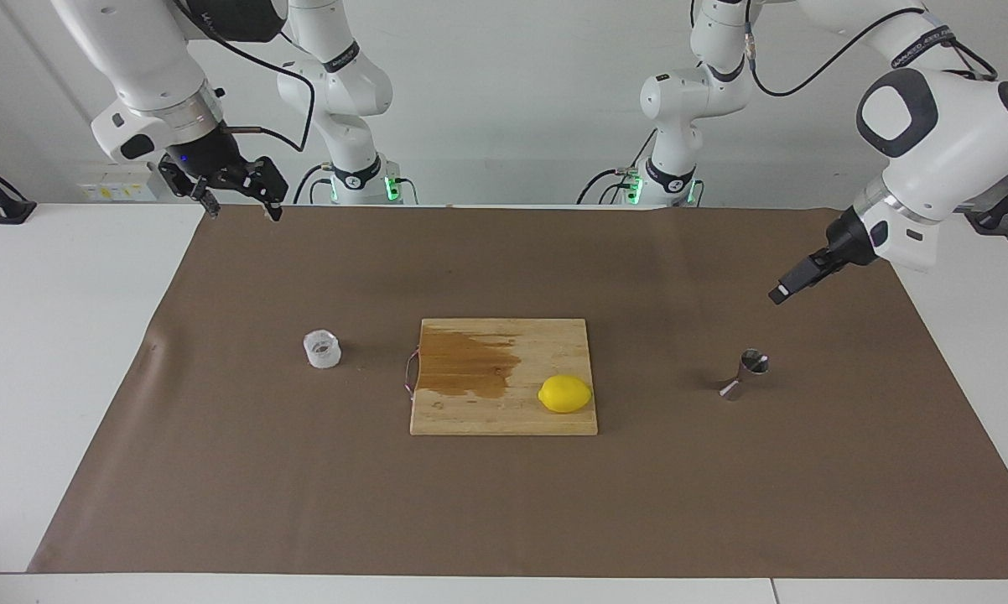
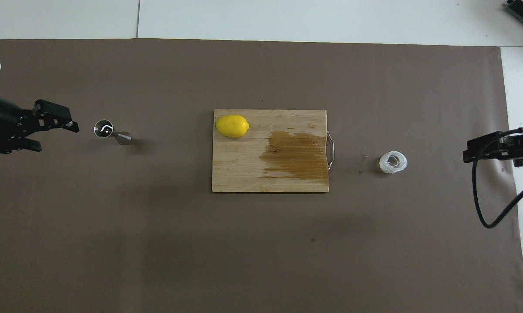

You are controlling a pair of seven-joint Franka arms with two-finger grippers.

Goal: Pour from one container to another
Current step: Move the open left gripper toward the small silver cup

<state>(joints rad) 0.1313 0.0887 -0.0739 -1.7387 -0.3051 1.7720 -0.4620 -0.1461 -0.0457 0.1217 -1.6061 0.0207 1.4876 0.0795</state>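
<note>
Jigger (image 2: 110, 131) upright just beside open left gripper (image 2: 55, 135), untouched

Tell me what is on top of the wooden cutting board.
On the rectangular wooden cutting board lie a yellow lemon and a brown wet stain. What the lemon covers cannot be seen.

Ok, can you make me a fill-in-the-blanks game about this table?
1. The lemon lies on the wooden ____.
2. The board has a wet brown ____ on it.
3. The open left gripper hangs beside the shiny metal ____.
4. The clear cup stands toward the ____ arm's end of the table.

Missing words: board; stain; jigger; right
</note>
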